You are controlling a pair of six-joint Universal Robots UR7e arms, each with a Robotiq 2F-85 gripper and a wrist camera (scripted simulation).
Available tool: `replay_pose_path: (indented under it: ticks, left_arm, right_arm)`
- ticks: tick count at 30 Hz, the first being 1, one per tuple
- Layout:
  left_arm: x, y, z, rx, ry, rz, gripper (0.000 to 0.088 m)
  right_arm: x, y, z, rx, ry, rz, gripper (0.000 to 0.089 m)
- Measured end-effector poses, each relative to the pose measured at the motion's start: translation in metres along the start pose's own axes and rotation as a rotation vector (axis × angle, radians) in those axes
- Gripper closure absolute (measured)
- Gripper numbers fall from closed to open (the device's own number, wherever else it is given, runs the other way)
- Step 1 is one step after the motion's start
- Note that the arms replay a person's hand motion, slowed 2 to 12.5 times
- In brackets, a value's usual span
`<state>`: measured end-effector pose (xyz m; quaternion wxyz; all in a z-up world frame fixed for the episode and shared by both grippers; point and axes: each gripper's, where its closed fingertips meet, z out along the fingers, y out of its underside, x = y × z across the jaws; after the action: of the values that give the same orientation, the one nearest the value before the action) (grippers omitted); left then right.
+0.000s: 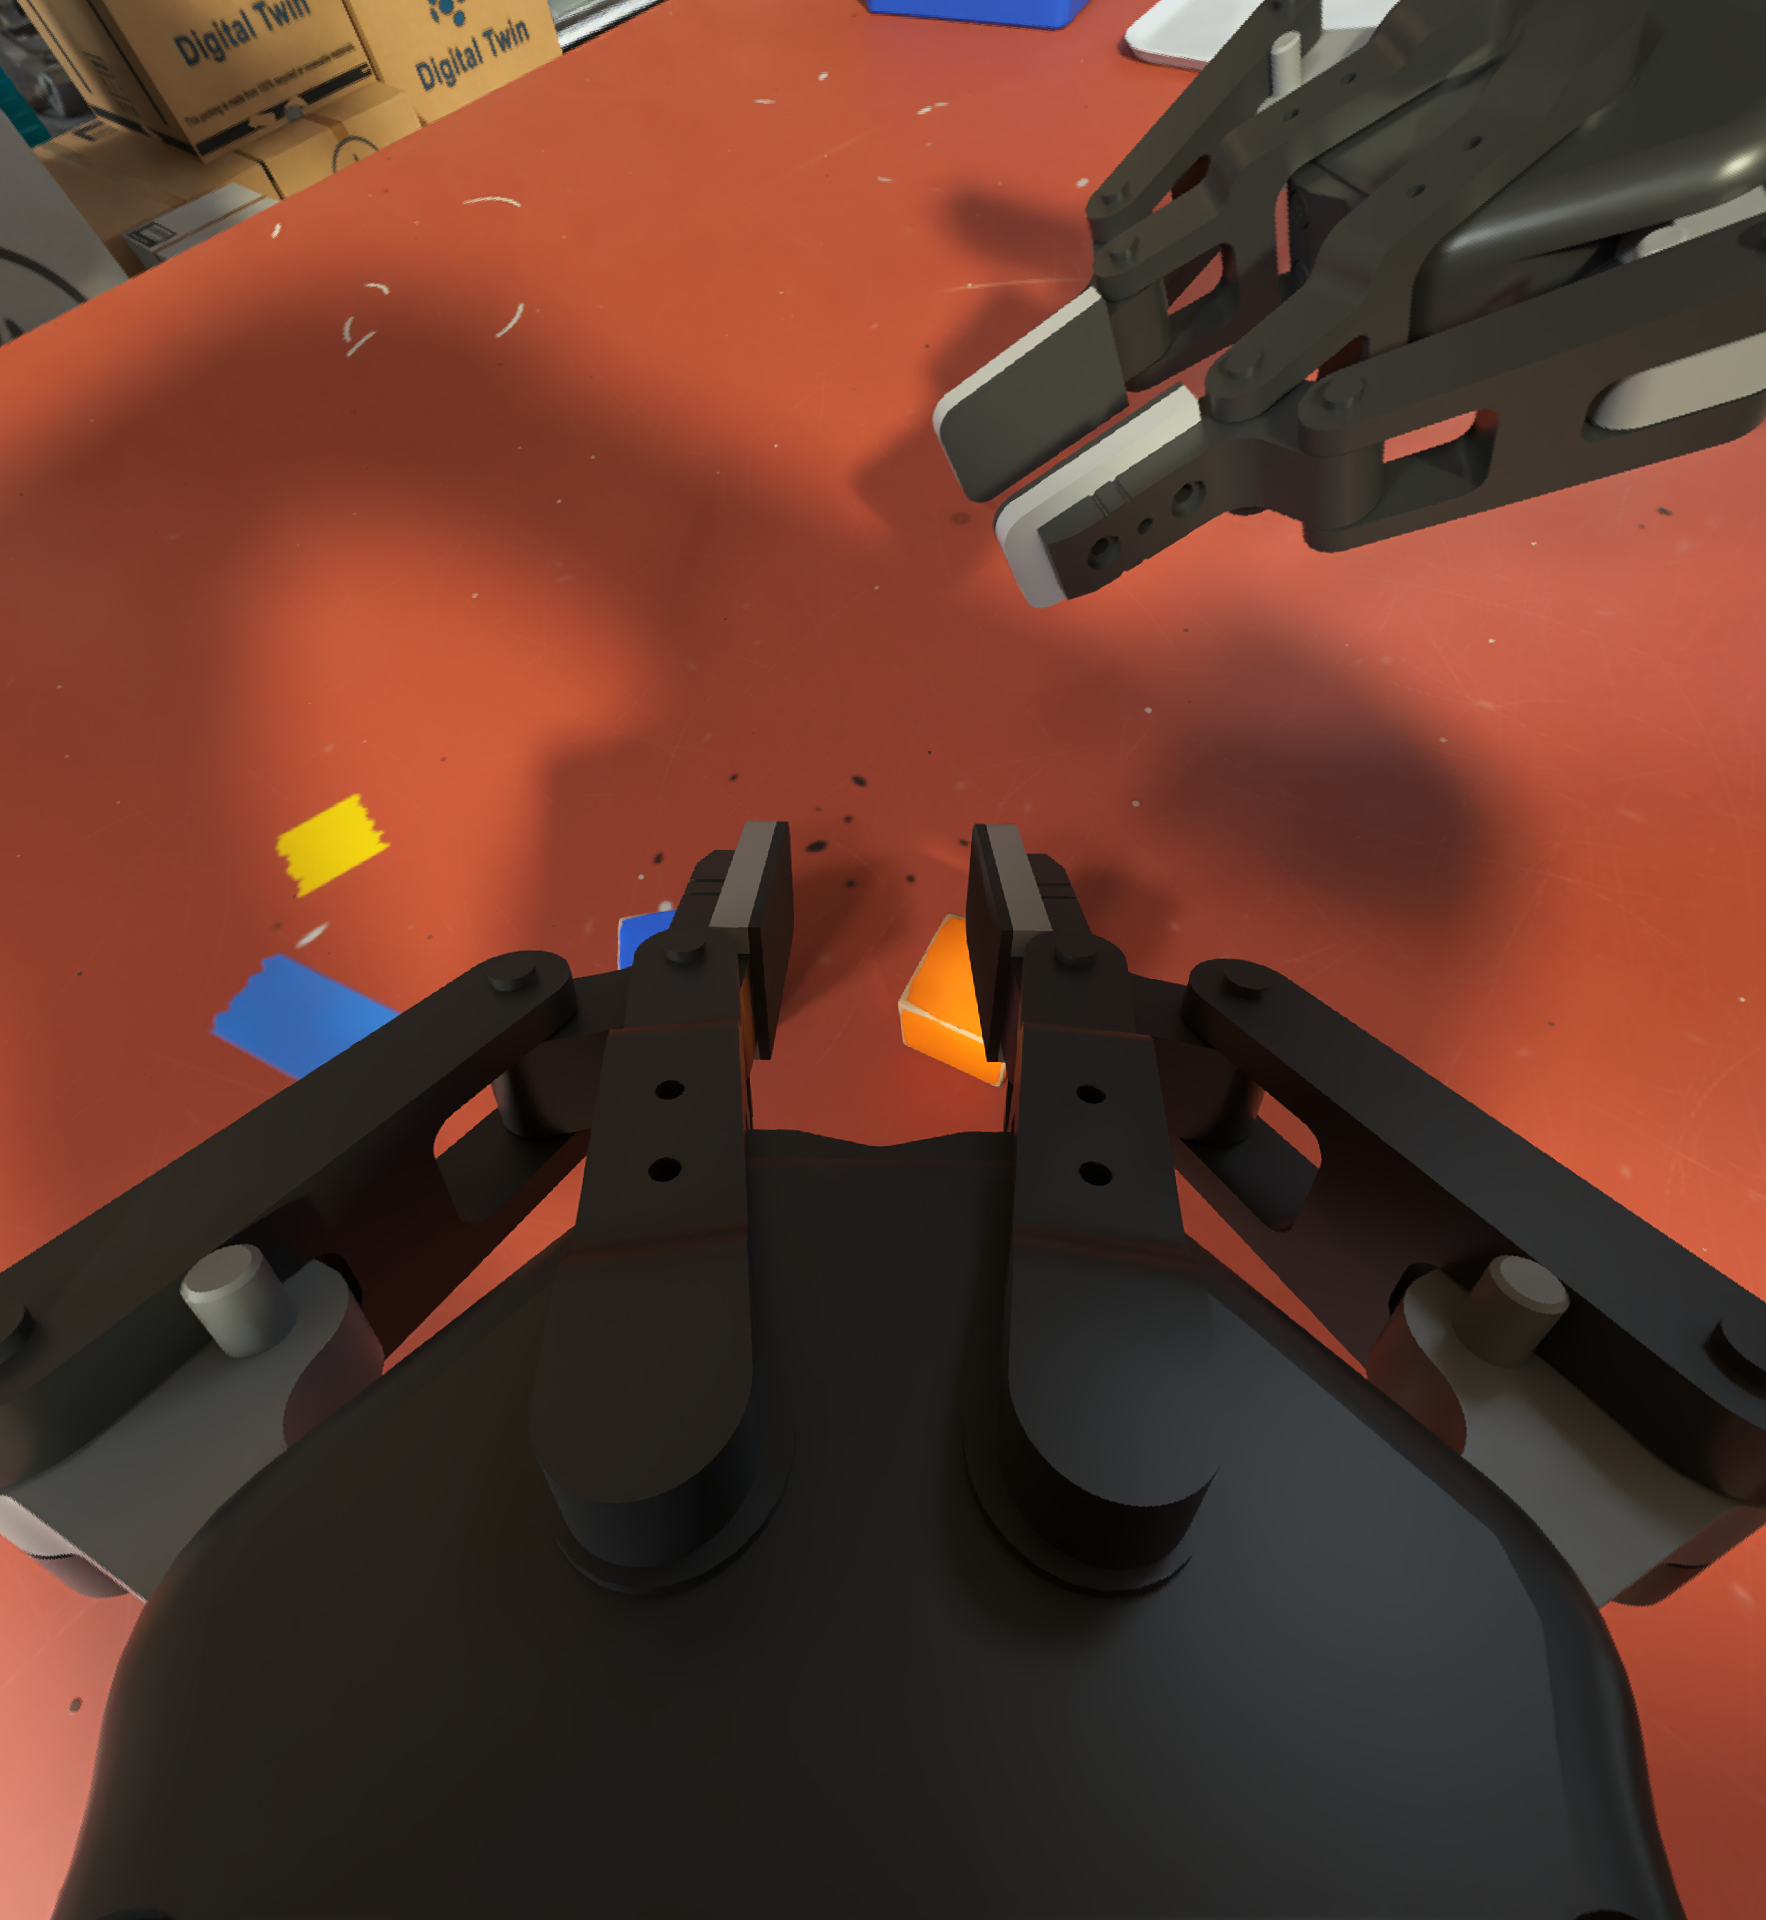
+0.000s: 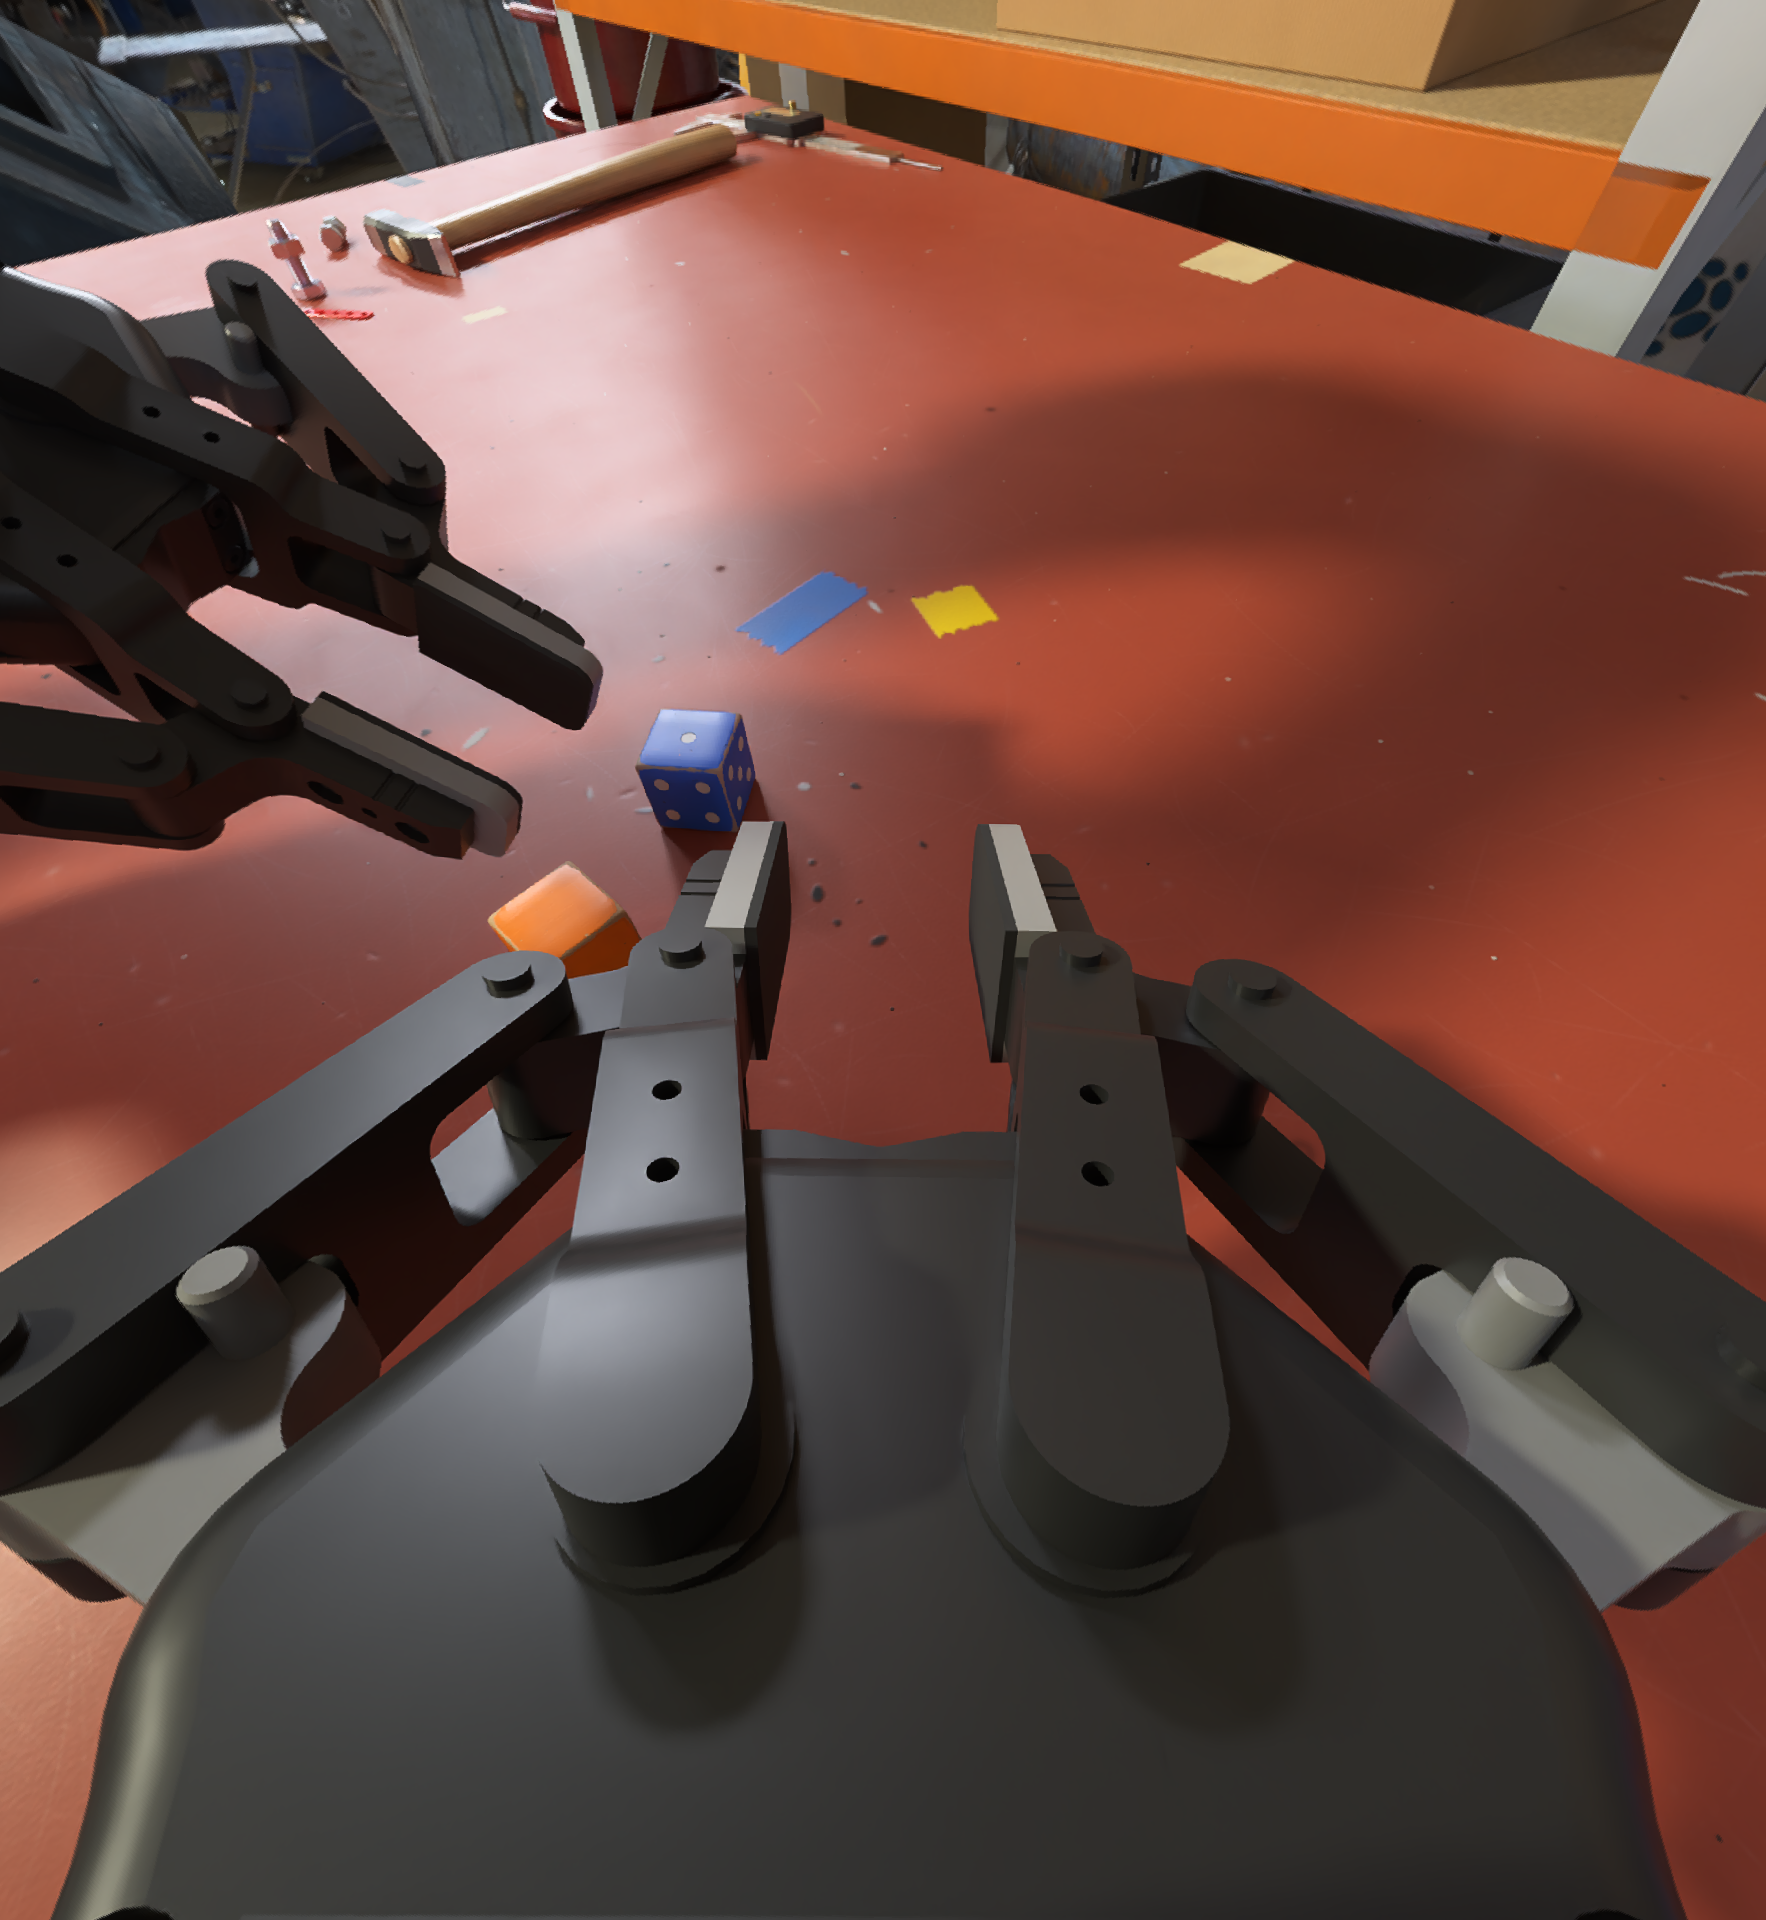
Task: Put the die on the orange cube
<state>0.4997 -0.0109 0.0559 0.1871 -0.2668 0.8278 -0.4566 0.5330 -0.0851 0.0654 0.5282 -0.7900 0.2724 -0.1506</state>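
Note:
A blue die with pale dots rests on the red table, just beyond my right gripper's left fingertip. An orange cube lies on the table to its near left. My right gripper is open and empty above the table. My left gripper is open and empty; the orange cube shows beside its right finger, partly hidden. A sliver of the blue die peeks out behind its left finger. The left gripper also shows in the right wrist view, open, close to both cubes.
Blue tape and yellow tape patches lie flat beyond the die. A hammer, a bolt and a nut sit at the far end. An orange shelf stands behind. Cardboard boxes show past the table edge.

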Motion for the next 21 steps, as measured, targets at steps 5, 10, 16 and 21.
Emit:
replay_pose_path:
  ticks: [5, 10, 16, 21]
  left_arm:
    - [-0.009, 0.0, 0.0, 0.005, -0.058, 0.004, 0.0574]
    - [-0.02, -0.003, -0.002, 0.028, -0.136, 0.016, 0.0581]
    - [-0.034, 0.0, -0.003, 0.028, -0.209, 0.014, 0.0592]
    - [-0.045, 0.009, -0.002, -0.006, -0.244, 0.002, 0.0591]
  right_arm:
    - [0.001, -0.002, -0.001, 0.011, -0.004, 0.0, 0.0566]
    - [0.003, 0.002, 0.001, -0.006, -0.003, -0.005, 0.0558]
    - [0.004, 0.005, 0.002, -0.018, 0.003, -0.006, 0.0555]
    - [0.005, 0.001, -0.001, -0.006, 0.012, -0.012, 0.0552]
